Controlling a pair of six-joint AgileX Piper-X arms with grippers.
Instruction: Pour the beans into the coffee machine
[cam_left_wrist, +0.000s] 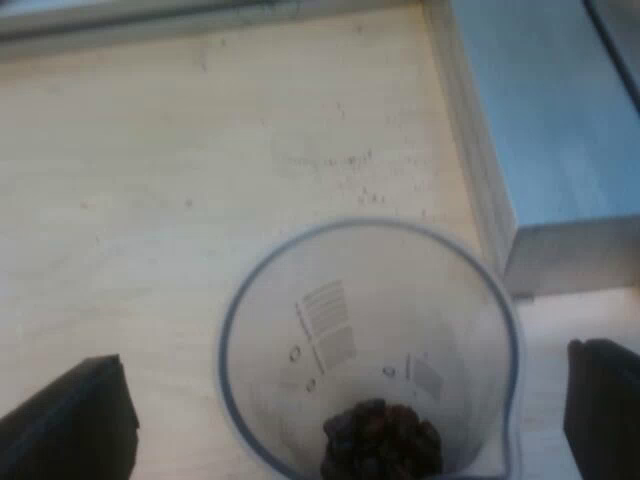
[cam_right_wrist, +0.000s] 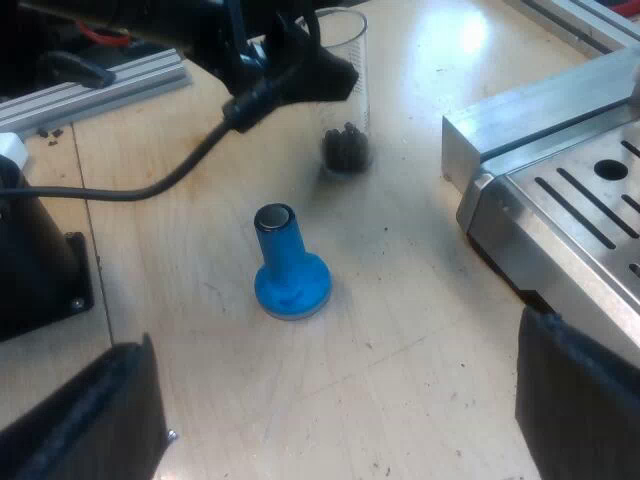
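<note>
— Where are the beans (cam_left_wrist: 380, 445) right now?

— Down in the bottom of the measuring glass (cam_left_wrist: 330, 330), a small dark heap. The glass stands upright on the pale wooden table (cam_left_wrist: 150, 180), just beside a corner of the coffee machine (cam_left_wrist: 540, 120).

— Has the left claw (cam_left_wrist: 340, 365) got hold of it?

— No, it's released. The two black fingers (cam_left_wrist: 70, 420) stand wide apart with the glass between them. Bare table shows on either side, so neither finger touches it.

— And seen from the other arm?

— From there the left claw sits up at the glass's rim, and the beans show through the clear wall lower down.

— What about the right claw (cam_right_wrist: 335, 340)?

— Spread wide as well, gripping nothing. It hangs over the table, well apart from the glass. Between it and the glass stands a blue tamper (cam_right_wrist: 290, 270), upright on its broad base with a dark cap on top. It's near the glass but not touching it.

— And the machine on that side?

— Its metal edge with the slotted drip tray (cam_right_wrist: 590, 200) runs close by one of the right claw's fingers. A grey metal rail (cam_right_wrist: 100, 85) lies on the table beyond the left claw.
</note>
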